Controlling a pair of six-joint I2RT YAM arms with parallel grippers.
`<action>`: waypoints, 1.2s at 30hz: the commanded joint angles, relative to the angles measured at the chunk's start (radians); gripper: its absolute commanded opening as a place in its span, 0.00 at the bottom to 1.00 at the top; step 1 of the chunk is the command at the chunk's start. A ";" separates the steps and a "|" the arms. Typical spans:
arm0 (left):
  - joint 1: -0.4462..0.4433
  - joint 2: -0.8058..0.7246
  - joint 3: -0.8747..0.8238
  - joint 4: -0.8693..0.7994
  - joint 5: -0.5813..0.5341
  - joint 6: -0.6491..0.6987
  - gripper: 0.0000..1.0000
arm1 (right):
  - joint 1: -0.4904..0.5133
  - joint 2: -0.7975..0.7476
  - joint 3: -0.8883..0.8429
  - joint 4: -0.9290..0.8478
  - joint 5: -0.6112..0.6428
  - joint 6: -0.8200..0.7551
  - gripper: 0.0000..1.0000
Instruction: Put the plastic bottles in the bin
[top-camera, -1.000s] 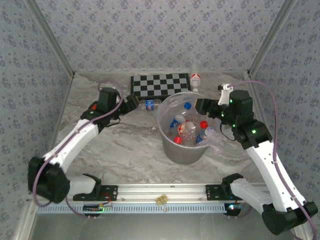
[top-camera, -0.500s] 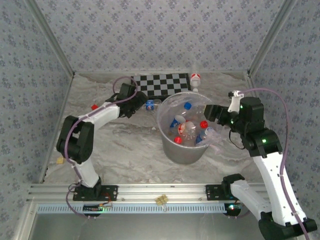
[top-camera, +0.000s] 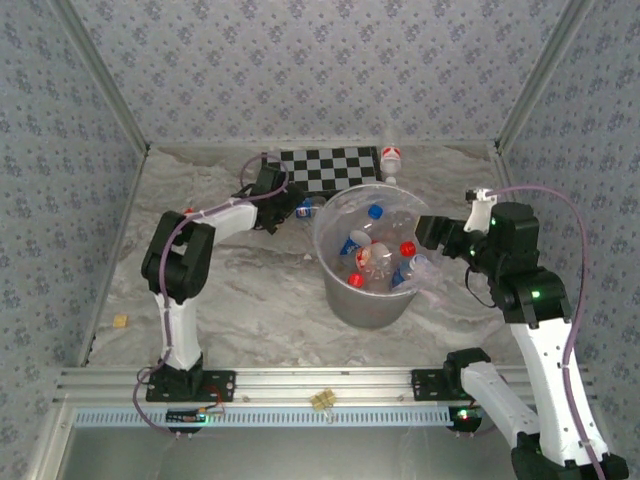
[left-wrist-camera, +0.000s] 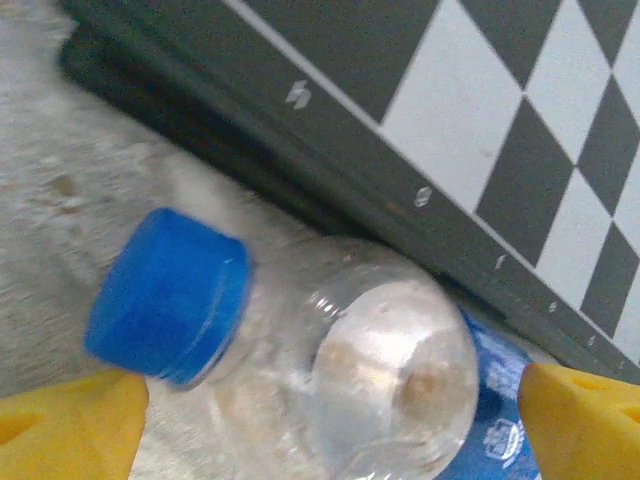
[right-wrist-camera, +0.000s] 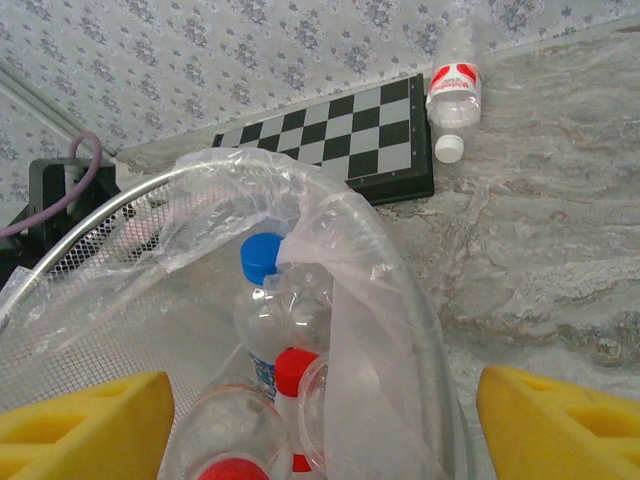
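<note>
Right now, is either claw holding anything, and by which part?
Nothing is held. The left claw is open, one finger each side of the blue-capped bottle lying by the checkerboard; the right claw is open and empty above the bin.

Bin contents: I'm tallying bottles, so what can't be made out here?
- Top view: bottles in the bin overlap under the crinkly bag; exact count unclear.
- Right wrist view: a bag fold and the lower edge hide most of them.
- Left wrist view: the label of the blue-capped bottle runs off the lower edge, print blurred.
- Top view: the red-labelled bottle beside the checkerboard is too small to read.
</note>
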 joint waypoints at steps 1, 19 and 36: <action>-0.008 0.050 0.040 0.006 0.012 0.003 0.88 | -0.011 -0.019 -0.004 -0.040 -0.027 -0.031 0.81; 0.015 -0.465 -0.088 -0.146 -0.144 0.313 0.51 | -0.013 0.111 0.165 0.070 -0.216 -0.017 0.81; -0.045 -0.879 -0.034 -0.150 0.374 0.486 0.48 | 0.446 0.713 0.722 0.064 -0.471 -0.048 0.75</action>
